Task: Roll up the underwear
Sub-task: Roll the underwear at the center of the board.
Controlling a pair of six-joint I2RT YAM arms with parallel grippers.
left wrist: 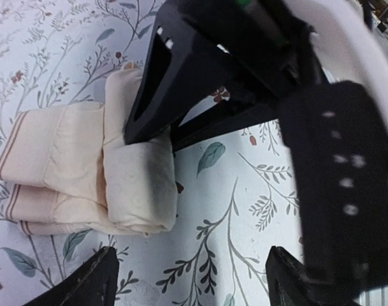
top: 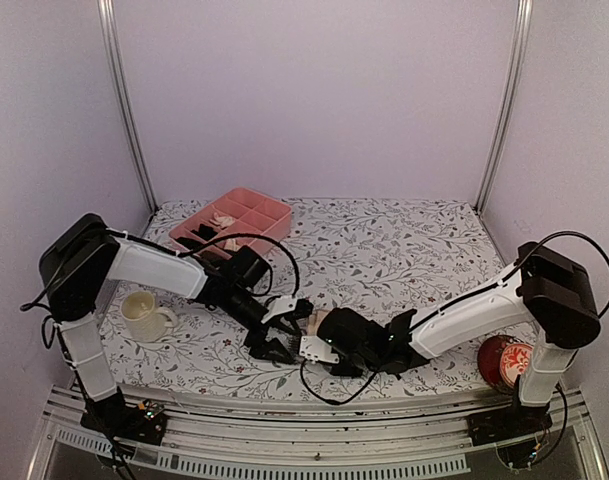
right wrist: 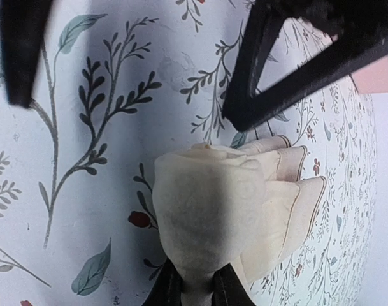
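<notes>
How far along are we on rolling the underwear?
Done: the peach underwear is folded and rolled partway, a fat roll at one end. In hand: the roll, gripped by the right pincer; the left pincer stands open close to it. Left: its flat banded end lies unrolled and needs rolling in. No second garment shows clearly.

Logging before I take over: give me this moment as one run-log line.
peach underwear partly rolled, rest flat | left gripper open, off the fabric | right gripper pinched on the roll
</notes>
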